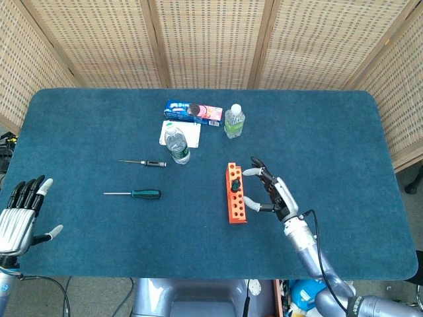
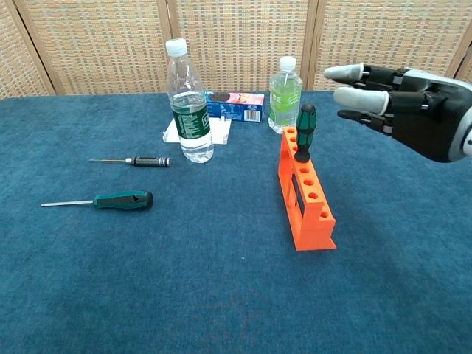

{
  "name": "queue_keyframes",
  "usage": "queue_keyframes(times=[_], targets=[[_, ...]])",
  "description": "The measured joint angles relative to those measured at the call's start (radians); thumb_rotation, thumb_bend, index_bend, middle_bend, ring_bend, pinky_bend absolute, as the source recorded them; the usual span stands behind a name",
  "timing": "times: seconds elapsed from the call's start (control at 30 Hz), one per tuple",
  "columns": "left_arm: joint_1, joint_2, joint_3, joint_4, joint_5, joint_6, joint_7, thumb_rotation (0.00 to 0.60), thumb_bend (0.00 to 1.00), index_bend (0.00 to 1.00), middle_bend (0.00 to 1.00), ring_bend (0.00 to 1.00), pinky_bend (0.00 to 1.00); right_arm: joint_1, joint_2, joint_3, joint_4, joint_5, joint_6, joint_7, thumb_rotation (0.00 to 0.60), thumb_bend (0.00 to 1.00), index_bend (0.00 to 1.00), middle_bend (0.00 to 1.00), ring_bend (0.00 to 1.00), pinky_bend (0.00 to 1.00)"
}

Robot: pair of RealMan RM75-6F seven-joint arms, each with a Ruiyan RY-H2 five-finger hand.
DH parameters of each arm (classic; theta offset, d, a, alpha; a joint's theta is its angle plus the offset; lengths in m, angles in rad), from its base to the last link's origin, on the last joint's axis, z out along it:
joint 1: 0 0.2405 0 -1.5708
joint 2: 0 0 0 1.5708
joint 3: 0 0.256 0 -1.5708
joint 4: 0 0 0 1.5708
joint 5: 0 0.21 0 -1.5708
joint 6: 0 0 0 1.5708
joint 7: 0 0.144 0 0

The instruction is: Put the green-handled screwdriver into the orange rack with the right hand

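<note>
- Two hands show: the left hand [image 1: 18, 218] sits at the near left corner of the blue table [image 1: 330, 132], fingers straight and apart, thumb out, holding nothing.
- The right hand [image 2: 413, 110] hovers just beside the orange rack [image 2: 306, 193], at about its 3 o'clock, clear of it; its fingers [image 2: 361, 99] are open but bent, with nothing between them.
- The rack is a long block with a row of holes along its top, lying near the middle of the table, its length running near to far.
- One green-handled screwdriver [image 2: 304, 131] stands nearly upright in a hole toward the rack's far end, handle up, tilted a little, touched by neither hand.
- A second green-handled screwdriver [image 2: 110, 200] lies flat well to the rack's 9 o'clock, its thin shaft pointing left.
- A black-handled screwdriver [image 2: 140, 160] lies flat a little farther back, also with its shaft pointing left.
- A clear water bottle [image 2: 189, 103] with a green label stands upright at the rack's 11 o'clock, on or at the edge of a white card [image 1: 192, 134].
- A smaller bottle of clear liquid with a green label [image 2: 284, 86] stands at the rack's 12 o'clock.
- Farthest lies a blue packet of biscuits [image 1: 193, 111], flat, between the two bottles.
</note>
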State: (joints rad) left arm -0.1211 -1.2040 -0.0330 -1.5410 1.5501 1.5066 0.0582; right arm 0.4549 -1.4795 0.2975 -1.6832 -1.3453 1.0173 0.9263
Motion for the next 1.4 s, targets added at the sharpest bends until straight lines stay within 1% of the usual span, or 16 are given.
queue_keyframes(times=[0.1,0.3,0.4,0.53,0.7,0.83,0.93,1.03,1.4], targets=[[0.0,0.0,0.0,0.001,-0.004,-0.004,0.001,0.6,0.0,0.0,0.0,0.0,0.0,-0.017,0.025,-0.024,0.034,-0.037,0.039,-0.075,0.6,0.22,0.28,0.0,0.0,0.0],[-0.002,-0.004,0.0,0.003,-0.009,-0.011,0.013,0.6,0.0,0.0,0.0,0.0,0.0,-0.065,0.072,-0.093,0.128,-0.112,0.132,-0.281,0.6,0.22,0.19,0.0,0.0,0.0],[-0.001,-0.004,0.0,0.003,-0.014,-0.014,0.021,0.6,0.0,0.0,0.0,0.0,0.0,-0.093,0.086,-0.126,0.176,-0.141,0.178,-0.401,0.6,0.22,0.17,0.0,0.0,0.0],[0.001,-0.003,0.001,-0.001,-0.019,-0.014,0.028,0.6,0.0,0.0,0.0,0.0,0.0,-0.145,0.093,-0.169,0.239,-0.18,0.274,-0.584,0.6,0.22,0.11,0.0,0.0,0.0],[0.003,0.002,0.003,-0.009,-0.024,-0.019,0.042,0.6,0.0,0.0,0.0,0.0,0.0,-0.207,0.091,-0.205,0.294,-0.219,0.395,-0.774,0.6,0.22,0.03,0.0,0.0,0.0],[0.007,0.004,0.002,-0.01,-0.025,-0.013,0.046,0.6,0.0,0.0,0.0,0.0,0.0,-0.254,0.081,-0.217,0.317,-0.234,0.482,-0.91,0.6,0.22,0.0,0.0,0.0,0.0],[0.008,0.004,0.001,-0.008,-0.03,-0.013,0.048,0.6,0.0,0.0,0.0,0.0,0.0,-0.285,0.075,-0.223,0.329,-0.236,0.526,-0.975,0.6,0.21,0.0,0.0,0.0,0.0],[0.007,0.002,0.0,-0.005,-0.033,-0.018,0.055,0.6,0.0,0.0,0.0,0.0,0.0,-0.298,0.083,-0.23,0.324,-0.232,0.526,-1.006,0.6,0.21,0.0,0.0,0.0,0.0],[0.008,-0.005,0.005,-0.003,-0.016,-0.007,0.075,0.6,0.0,0.0,0.0,0.0,0.0,-0.314,0.131,-0.23,0.251,-0.23,0.539,-1.027,0.6,0.21,0.0,0.0,0.0,0.0]])
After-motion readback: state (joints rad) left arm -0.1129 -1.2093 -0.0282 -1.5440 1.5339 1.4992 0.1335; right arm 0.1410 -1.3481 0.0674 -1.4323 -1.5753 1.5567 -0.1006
